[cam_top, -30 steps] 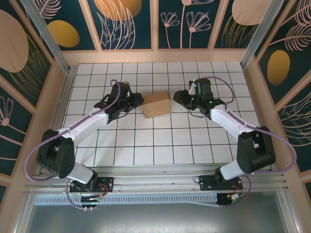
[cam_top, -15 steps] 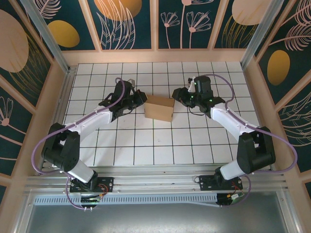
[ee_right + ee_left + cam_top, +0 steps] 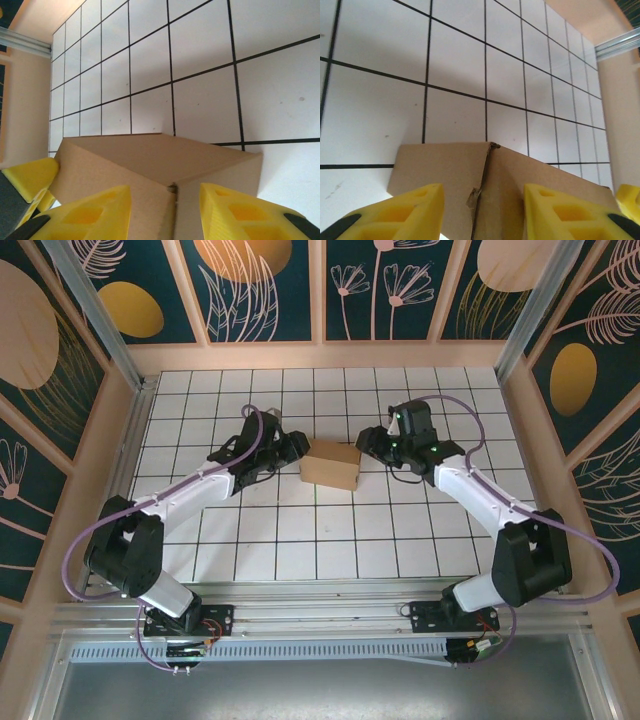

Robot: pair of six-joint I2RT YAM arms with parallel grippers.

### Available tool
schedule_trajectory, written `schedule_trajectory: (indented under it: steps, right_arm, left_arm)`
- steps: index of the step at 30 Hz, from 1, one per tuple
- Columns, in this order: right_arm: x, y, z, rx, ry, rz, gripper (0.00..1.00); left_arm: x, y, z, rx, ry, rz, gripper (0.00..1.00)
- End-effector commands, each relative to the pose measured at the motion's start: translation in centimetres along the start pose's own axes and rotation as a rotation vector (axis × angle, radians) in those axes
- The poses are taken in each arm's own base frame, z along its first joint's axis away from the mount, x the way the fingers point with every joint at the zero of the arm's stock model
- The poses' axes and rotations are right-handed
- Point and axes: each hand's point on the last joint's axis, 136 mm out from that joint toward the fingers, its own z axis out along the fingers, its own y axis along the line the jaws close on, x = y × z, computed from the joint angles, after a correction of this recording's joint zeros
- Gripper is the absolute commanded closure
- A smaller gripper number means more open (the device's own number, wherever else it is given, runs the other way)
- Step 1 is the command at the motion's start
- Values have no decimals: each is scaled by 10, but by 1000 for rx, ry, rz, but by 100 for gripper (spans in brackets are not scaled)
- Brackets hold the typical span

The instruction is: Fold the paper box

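Bracketed the open-topped paper box [image 3: 331,464] from opposite ends with left gripper [image 3: 482,202] and right gripper [image 3: 165,202] each part-open, grasping nothing, box wall just beyond the fingertips, seemingly to square its sides.

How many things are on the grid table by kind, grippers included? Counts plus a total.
Paper box: 1
Grippers: 2 (left gripper, right gripper)
Total: 3
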Motion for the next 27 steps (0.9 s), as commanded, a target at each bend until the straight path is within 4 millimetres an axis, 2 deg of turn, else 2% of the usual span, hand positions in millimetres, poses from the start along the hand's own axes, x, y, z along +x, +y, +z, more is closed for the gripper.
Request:
schedule_trajectory:
  steps: [1,3,6,11,17,21,25,27]
  right_arm:
    - [-30,18,-23,-12,-109,-39,58]
    - [-32,23,-25,-22,-112,-26,58]
    - [-24,23,-25,-32,-80,20,57]
    - [-11,28,-20,-112,-31,103,54]
    - [-5,10,-5,-64,3,120,52]
    - [4,-3,5,-34,29,127,52]
    - [15,-13,10,-19,49,145,56]
    - [21,-19,12,-3,51,149,63]
  left_arm:
    - [4,28,-12,-173,18,42,52]
    - [-8,18,-19,-163,-16,53,51]
    - [-16,11,-26,-152,-44,65,48]
    - [-15,15,-24,-172,-27,72,46]
    - [-2,11,-6,-110,29,55,46]
    - [11,19,2,-106,73,28,48]
    - [22,31,4,-128,97,12,55]
    - [29,38,6,-137,114,1,60]
